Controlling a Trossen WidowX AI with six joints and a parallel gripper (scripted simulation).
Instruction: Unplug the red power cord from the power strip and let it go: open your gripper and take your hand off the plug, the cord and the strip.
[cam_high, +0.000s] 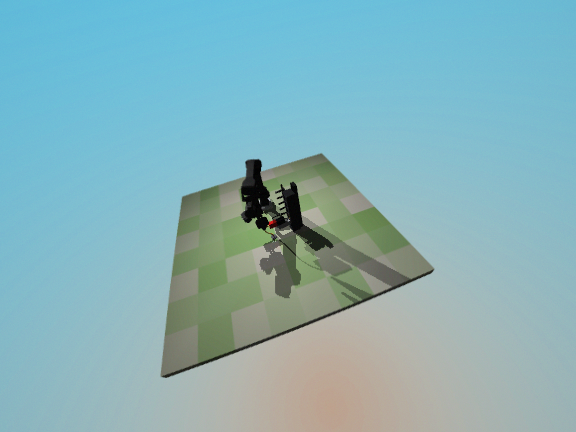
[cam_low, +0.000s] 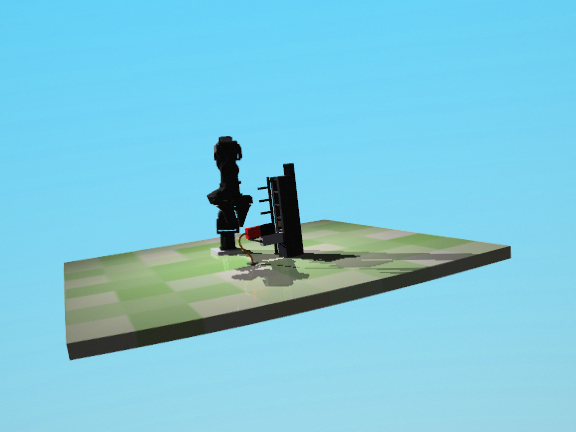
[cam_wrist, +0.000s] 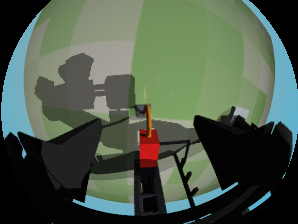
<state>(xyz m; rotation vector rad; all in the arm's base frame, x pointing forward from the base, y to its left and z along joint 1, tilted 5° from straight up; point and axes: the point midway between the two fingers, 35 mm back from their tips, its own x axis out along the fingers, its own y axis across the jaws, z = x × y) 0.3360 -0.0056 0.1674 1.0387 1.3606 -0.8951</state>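
At frame centre, the black parallel-jaw gripper (cam_low: 239, 212) stands fully open (holding nothing) above the red rectangular plug (cam_low: 254, 232) beside the black upright power strip (cam_low: 289, 210).

You have open air all across the upper half of the exterior view, above the arm (cam_low: 227, 192) and the upright black power strip (cam_low: 287, 212) at frame centre. To the right of your arm the strip stands as a tall wall, with short black pegs (cam_low: 263, 200) poking left toward you. The low gap between arm and strip is blocked by the red plug (cam_low: 253, 232), which juts left from the strip's foot, and the cord (cam_low: 243, 246) curls down from it to the checkered floor (cam_low: 150, 300). In the wrist view your gripper (cam_wrist: 143, 139) is spread wide, its dark fingers at lower left and lower right, with the plug straight between them but apart from both. The floor toward lower left carries only shadow.
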